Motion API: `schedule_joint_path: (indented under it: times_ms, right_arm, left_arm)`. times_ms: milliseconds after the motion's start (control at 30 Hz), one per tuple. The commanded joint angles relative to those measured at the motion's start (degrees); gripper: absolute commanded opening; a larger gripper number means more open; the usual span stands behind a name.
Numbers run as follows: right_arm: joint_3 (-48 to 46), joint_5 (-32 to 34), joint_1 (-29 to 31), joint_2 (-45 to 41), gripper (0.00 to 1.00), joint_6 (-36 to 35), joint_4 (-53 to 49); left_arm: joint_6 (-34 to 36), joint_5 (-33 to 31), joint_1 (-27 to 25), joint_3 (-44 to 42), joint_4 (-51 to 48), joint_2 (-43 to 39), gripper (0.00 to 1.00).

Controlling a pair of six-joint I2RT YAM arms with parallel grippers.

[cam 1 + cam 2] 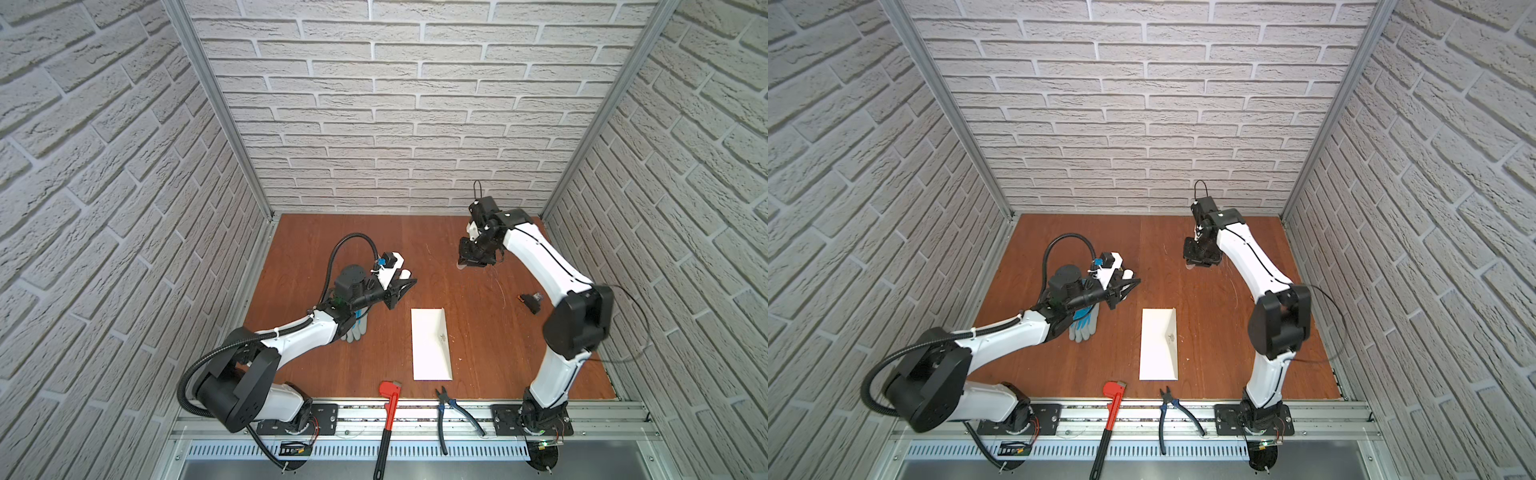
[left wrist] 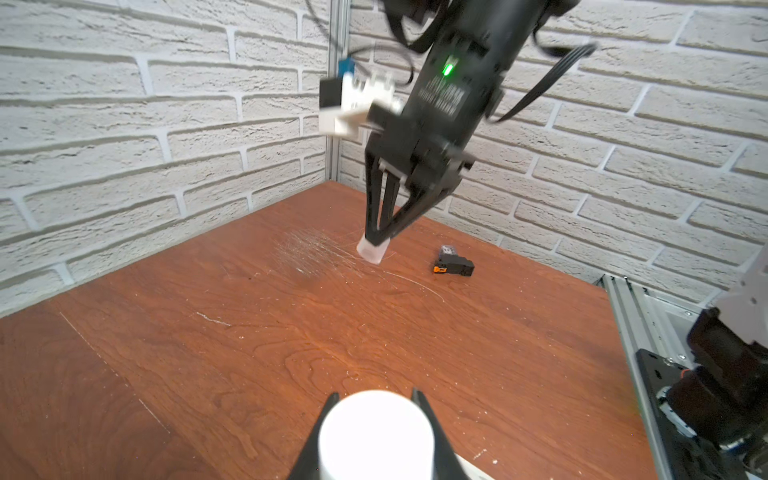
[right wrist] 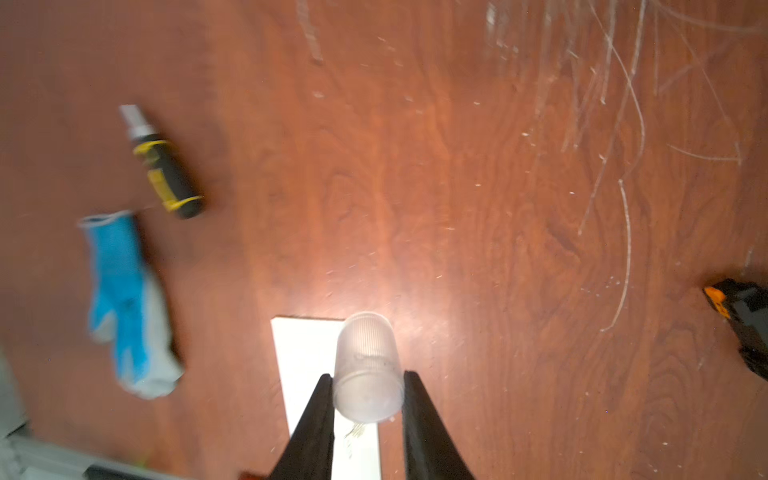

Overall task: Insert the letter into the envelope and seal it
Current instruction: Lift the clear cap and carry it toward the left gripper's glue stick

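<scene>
On the bench [image 1: 415, 232] the envelope [image 1: 431, 345] is laid flat. A white tube [image 2: 376, 432] is clamped in left gripper [image 2: 374, 395] & a clear cap [image 3: 368, 349] in right gripper [image 3: 368, 376].

We see a robotics lab cell: brick-patterned panels [image 1: 374, 104] in aluminium framing [image 1: 216, 108] enclose a scratched wooden tabletop [image 1: 332, 249] (a red pipe wrench [image 1: 390, 405] and pliers [image 1: 444, 397] lie at its front edge).

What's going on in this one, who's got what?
The left end effector holds a white cylinder; the right end effector pinches a translucent cap. The envelope lies flat on the table, touched by neither. The letter is not in view, so insertion can't be confirmed.
</scene>
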Motion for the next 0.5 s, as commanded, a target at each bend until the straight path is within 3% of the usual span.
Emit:
schedule_joint_path:
  times_ms: [0,167,467]
  right_arm:
    - [-4.0,-13.1,2.1,-7.7,0.23,-3.0,0.5]
    - [-5.2,-18.7,7.1,-14.7,0.23,-2.8,-0.2]
    - [-2.6,-19.4,15.3,-15.8,0.22,-1.6,-2.4]
  left_arm:
    - [3.9,1.4,-0.3,-1.7,-1.1,-4.9,0.0]
    - [7.2,0.7,-1.8,-2.3,-6.1,-10.3,0.0]
    - [11.4,-2.4,-6.2,-2.4,-9.8,-13.7,0.0]
